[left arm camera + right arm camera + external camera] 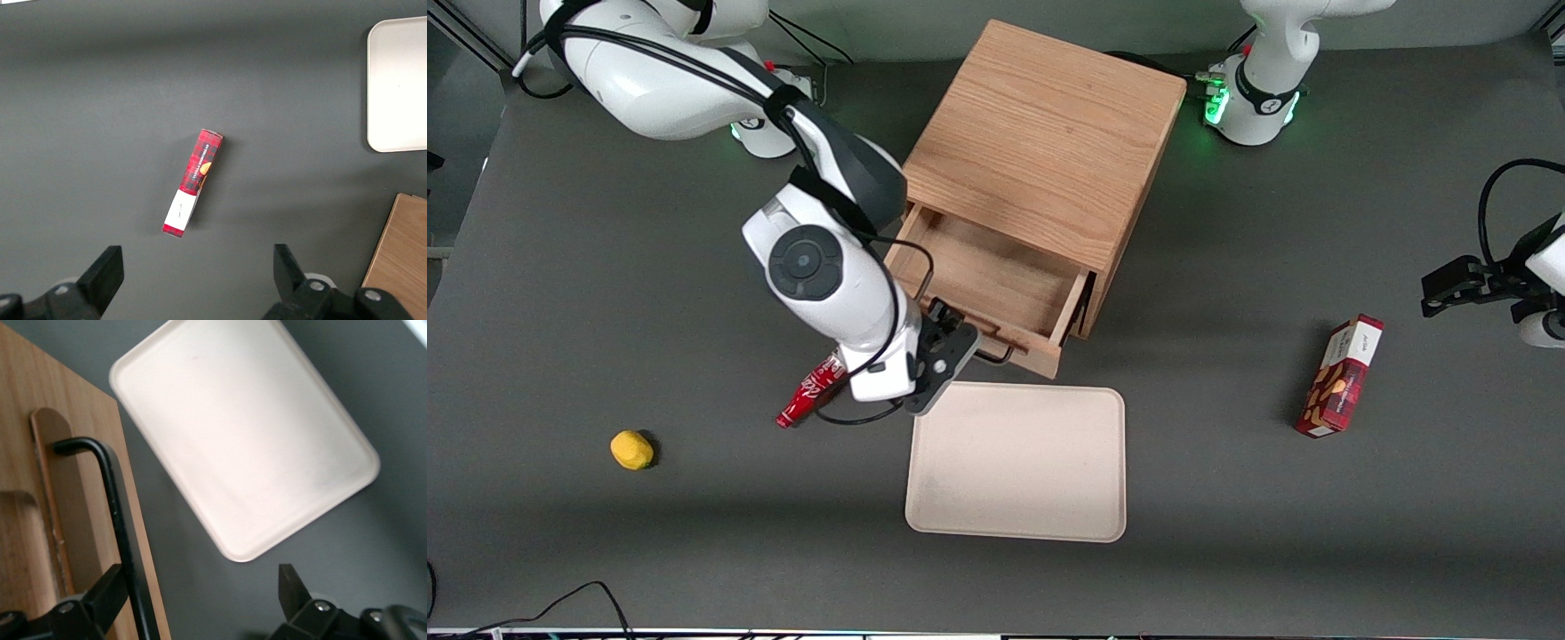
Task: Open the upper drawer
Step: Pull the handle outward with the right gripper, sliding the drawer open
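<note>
The oak cabinet [1040, 133] stands at the middle of the table. Its upper drawer [996, 276] is pulled well out toward the front camera, and its bare wooden inside shows. The thin black wire handle [996, 356] is on the drawer's front. My right gripper [960, 336] is at that front, beside the handle's end. In the right wrist view the gripper [198, 593] is open wide. The handle [117, 513] runs just inside one finger [107, 597], and the drawer front [40, 453] lies beside it. The lower drawer is hidden under the upper one.
A beige tray [1018, 462] lies just in front of the open drawer, nearer the front camera; it also shows in the right wrist view [247, 433]. A red tube [811, 391] lies under my arm. A yellow object [631, 450] and a red box [1341, 376] lie on the table.
</note>
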